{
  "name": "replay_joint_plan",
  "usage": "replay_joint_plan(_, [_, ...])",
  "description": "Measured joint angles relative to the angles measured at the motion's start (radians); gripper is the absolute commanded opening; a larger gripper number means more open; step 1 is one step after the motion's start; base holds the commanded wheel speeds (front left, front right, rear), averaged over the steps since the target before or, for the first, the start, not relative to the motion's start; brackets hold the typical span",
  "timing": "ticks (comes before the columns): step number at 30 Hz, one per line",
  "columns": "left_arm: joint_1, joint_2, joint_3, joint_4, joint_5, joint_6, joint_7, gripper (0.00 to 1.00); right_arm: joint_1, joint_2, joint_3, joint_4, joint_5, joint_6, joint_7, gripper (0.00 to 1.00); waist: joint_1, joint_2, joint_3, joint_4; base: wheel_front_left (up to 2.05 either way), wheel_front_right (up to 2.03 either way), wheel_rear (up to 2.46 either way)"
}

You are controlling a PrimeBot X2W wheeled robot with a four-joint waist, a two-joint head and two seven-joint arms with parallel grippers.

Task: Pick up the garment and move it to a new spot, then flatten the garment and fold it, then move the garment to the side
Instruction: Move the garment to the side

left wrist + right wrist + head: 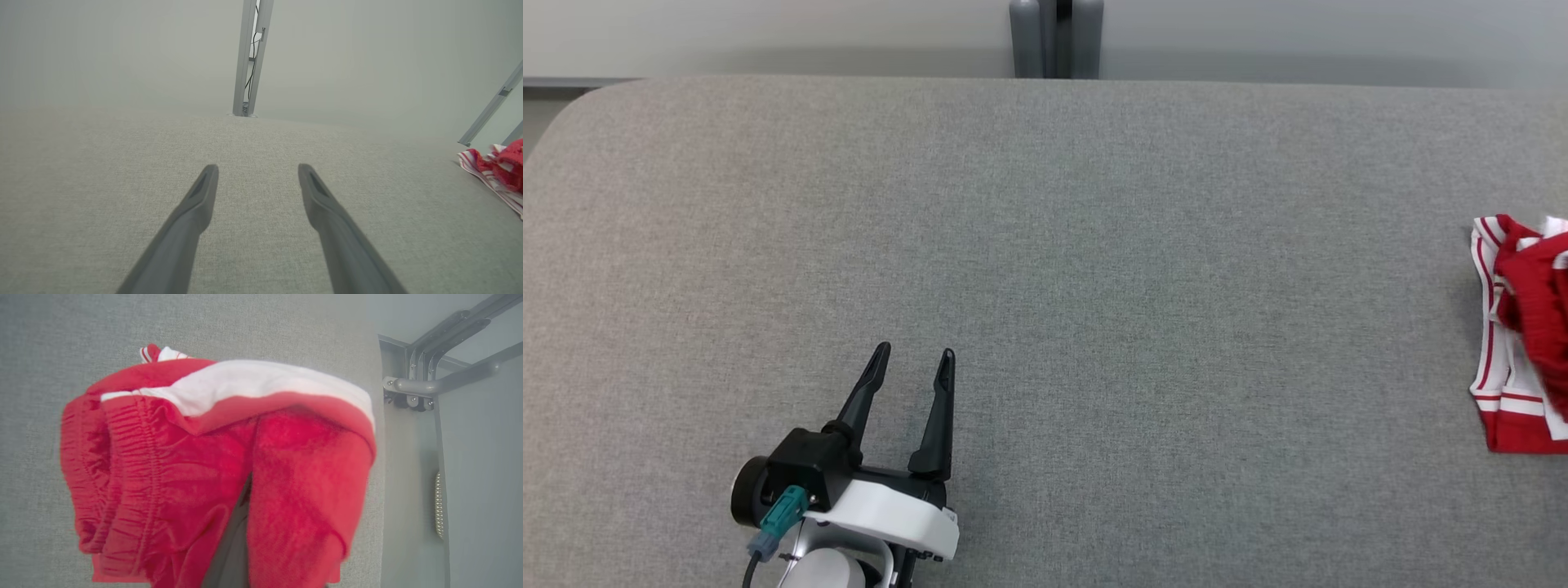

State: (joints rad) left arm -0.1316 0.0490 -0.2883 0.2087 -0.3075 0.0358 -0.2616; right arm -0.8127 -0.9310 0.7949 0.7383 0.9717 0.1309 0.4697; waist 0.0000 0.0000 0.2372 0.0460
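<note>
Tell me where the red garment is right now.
The garment is at the far right edge of the head view on the grey table, far from the open left hand.

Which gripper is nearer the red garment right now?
Right. The right gripper is shut on the garment; the left gripper stands open over the table, far off to the garment's left.
</note>
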Motion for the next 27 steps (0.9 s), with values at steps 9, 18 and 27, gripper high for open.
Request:
replay_joint_plan(9, [-0.033,0.000,-0.009,-0.001,-0.001,-0.001,0.000,1.00,-0.021,-0.001,0.041,0.071,-0.136,0.000,-0.033,0.00,0.0000,0.0000,0.050,0.013,0.00,0.00,0.00])
replay_joint_plan(18, [-0.053,0.000,-0.016,0.005,-0.002,-0.004,0.000,1.00,-0.035,0.037,0.047,0.164,-0.179,0.000,-0.075,1.00,0.0000,0.0000,0.075,0.026,0.00,0.00,0.00])
replay_joint_plan(27, [-0.049,0.000,-0.006,0.014,-0.005,0.000,0.000,1.00,-0.064,0.050,0.056,0.191,-0.192,0.000,-0.055,1.00,0.0000,0.0000,0.042,0.020,0.00,0.00,0.00])
